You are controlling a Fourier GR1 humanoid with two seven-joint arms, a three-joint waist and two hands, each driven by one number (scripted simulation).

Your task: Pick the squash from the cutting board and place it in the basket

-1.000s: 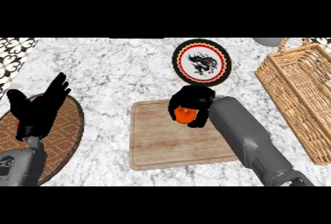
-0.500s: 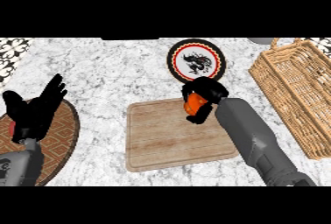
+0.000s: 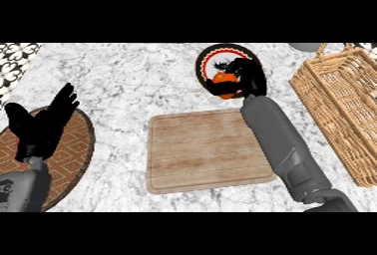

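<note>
My right hand (image 3: 247, 77) is curled round the orange squash (image 3: 225, 79), holding it up over a black-rimmed plate (image 3: 213, 55) just beyond the cutting board's far right corner. Only part of the squash shows between the fingers. The wooden cutting board (image 3: 202, 152) lies bare in the middle of the counter. The wicker basket (image 3: 344, 99) stands to the right of the hand, some way off. My left hand (image 3: 46, 122) rests open at the left edge, fingers up.
A round brown patterned mat (image 3: 70, 154) lies under my left forearm at the left. A patterned tile strip (image 3: 16, 62) shows at the far left corner. The counter is grey-white marble.
My right hand has lifted the squash off the cutting board and carried it away and to the right, over the plate. The left hand has stayed where it was.
</note>
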